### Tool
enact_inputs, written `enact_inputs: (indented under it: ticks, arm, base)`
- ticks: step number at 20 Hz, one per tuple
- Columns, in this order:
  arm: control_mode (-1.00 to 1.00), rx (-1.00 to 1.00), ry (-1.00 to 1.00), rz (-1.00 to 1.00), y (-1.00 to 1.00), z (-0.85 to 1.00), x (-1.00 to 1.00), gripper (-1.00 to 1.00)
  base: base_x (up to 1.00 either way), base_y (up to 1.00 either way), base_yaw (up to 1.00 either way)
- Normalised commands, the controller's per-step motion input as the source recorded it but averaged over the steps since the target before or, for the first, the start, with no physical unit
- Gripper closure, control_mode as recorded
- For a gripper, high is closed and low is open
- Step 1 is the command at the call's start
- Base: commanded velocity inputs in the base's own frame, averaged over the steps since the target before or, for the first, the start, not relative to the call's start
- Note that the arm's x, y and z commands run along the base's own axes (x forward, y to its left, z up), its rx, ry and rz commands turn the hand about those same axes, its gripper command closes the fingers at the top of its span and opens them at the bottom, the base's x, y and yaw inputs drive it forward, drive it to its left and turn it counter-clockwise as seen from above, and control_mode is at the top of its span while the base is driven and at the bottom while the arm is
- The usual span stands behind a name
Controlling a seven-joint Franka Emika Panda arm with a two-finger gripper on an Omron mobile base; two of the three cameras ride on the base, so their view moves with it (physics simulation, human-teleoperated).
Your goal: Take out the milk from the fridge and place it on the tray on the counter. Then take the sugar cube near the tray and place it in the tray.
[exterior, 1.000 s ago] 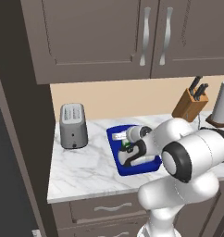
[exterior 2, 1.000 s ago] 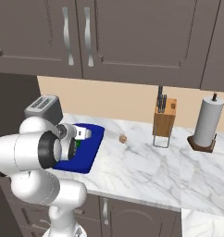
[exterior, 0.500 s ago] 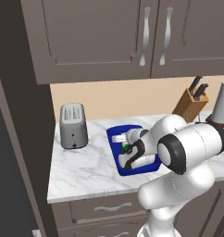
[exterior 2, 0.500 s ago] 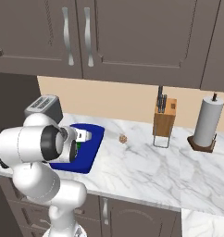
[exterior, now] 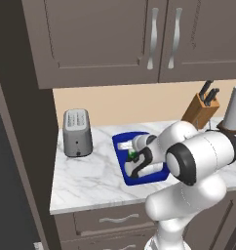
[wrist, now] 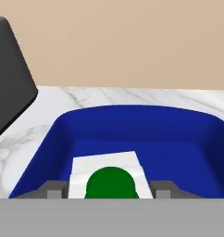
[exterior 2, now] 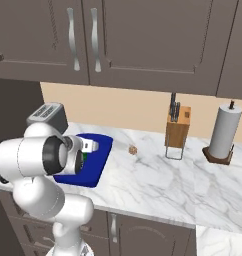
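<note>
My gripper [wrist: 109, 190] is shut on the milk [wrist: 107, 169], a small white carton with a green cap, held low inside the dark blue tray [wrist: 132, 134]. The left base view shows the milk [exterior: 125, 145] in the gripper [exterior: 133, 157] over the tray [exterior: 139, 177] on the white marble counter [exterior: 86, 180]. From the right, the milk [exterior 2: 89, 146] sits above the tray [exterior 2: 95, 165]. The sugar cube [exterior 2: 133, 149], tiny and tan, lies on the counter [exterior 2: 158, 180] just right of the tray. The fridge is out of view.
A grey toaster [exterior: 77, 132] stands left of the tray, close to it [wrist: 7, 74]. A wooden knife block [exterior 2: 177, 131] and a paper towel roll [exterior 2: 224, 132] stand further right. Dark brown wall cabinets [exterior: 139, 39] hang overhead.
The hand has come down and a little left with the milk, lower into the tray. The arm's elbow has risen slightly. The sugar cube has not moved.
</note>
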Motion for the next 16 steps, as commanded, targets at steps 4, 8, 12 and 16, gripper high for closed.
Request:
enact_inputs:
  ticks: [4, 8, 12, 16]
  arm:
    - [-1.00, 0.00, 0.00, 0.00, 0.00, 0.02, -0.10, -1.00]
    - [-1.00, 0.00, 0.00, 0.00, 0.04, 0.07, -0.05, -1.00]
    - [-1.00, 0.00, 0.00, 0.00, 0.01, 0.25, -0.01, -1.00]
    - [-1.00, 0.00, 0.00, 0.01, 0.00, 0.32, -0.14, -1.00]
  base:
    - [0.00, 0.00, 0.00]
    - [0.00, 0.00, 0.00]
    - [0.00, 0.00, 0.00]
    - [0.00, 0.00, 0.00]
